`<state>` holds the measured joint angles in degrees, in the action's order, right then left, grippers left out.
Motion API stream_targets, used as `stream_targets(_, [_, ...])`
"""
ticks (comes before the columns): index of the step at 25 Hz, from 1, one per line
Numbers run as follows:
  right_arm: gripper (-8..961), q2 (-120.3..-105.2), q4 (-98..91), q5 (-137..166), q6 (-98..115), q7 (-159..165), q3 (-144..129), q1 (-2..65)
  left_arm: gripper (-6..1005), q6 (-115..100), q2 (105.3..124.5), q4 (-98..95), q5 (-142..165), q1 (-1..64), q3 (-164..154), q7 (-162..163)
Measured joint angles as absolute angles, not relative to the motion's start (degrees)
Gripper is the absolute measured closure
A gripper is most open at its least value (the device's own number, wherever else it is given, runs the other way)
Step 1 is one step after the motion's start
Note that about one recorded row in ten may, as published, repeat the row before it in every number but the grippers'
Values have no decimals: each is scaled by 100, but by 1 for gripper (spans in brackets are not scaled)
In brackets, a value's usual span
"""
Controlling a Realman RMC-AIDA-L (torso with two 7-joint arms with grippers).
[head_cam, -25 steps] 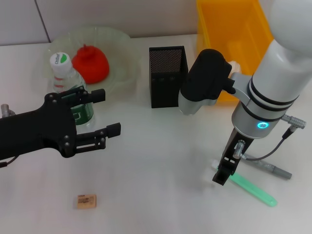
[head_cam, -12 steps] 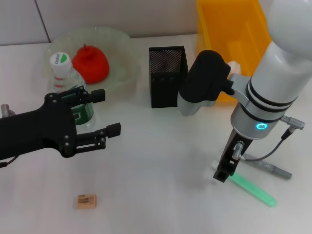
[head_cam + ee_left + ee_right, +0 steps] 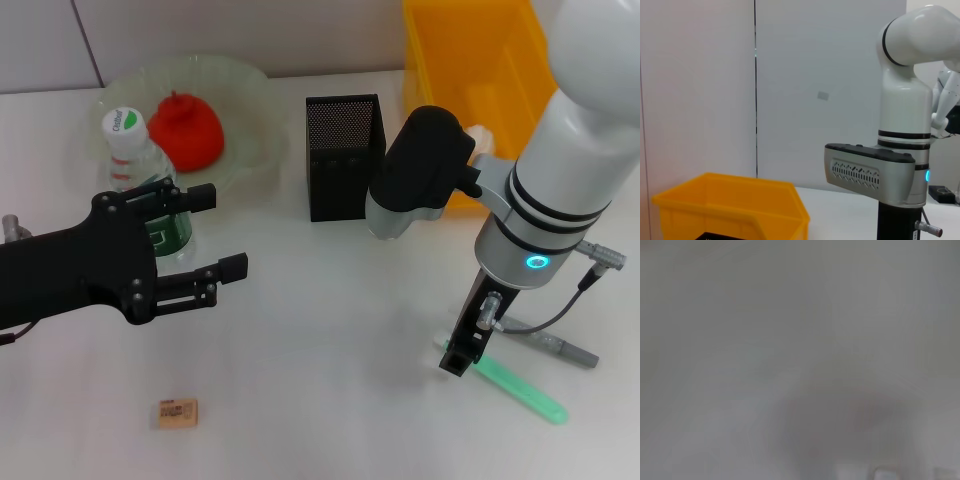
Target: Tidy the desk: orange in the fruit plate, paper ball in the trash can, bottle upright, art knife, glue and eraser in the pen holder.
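Currently, what you have on the desk:
Right gripper (image 3: 456, 358): pointing down at the near end of the green art knife (image 3: 520, 390) — you can't tell whether its fingers are apart or closed on it.
Left gripper (image 3: 222, 228): fingers spread wide, holding nothing, hovering beside the bottle (image 3: 140, 170).
Bottle: upright, just in front of the fruit plate (image 3: 245, 130).
Orange (image 3: 186, 130): in the fruit plate.
Pen holder (image 3: 345, 155): black mesh, mid-desk, beside the yellow trash can (image 3: 480, 70).
Eraser (image 3: 176, 412): flat on the desk, near edge, well apart from the pen holder.
Grey pen-like item (image 3: 555, 346): just behind the knife — can't tell what it is.
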<state>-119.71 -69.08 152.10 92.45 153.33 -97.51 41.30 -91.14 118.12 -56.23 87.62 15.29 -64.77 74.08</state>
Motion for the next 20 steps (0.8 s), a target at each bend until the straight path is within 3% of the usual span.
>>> stream_targets(5, [444, -11971, -6901, 15224, 9196, 15376, -9783, 4109, 214, -9114, 11816, -5616, 8750, 1523, -6477, 7369])
stream_targets(13, [625, -11971, -6899, 15242, 9126, 15497, -9970, 4104, 213, -9123, 11821, -5616, 8732, 1520, -6477, 7365])
stream_targets(20, [651, -11970, -6900, 15248, 9086, 15519, -10022, 4119, 213, -9123, 11821, -5616, 8728, 1520, -6470, 7357])
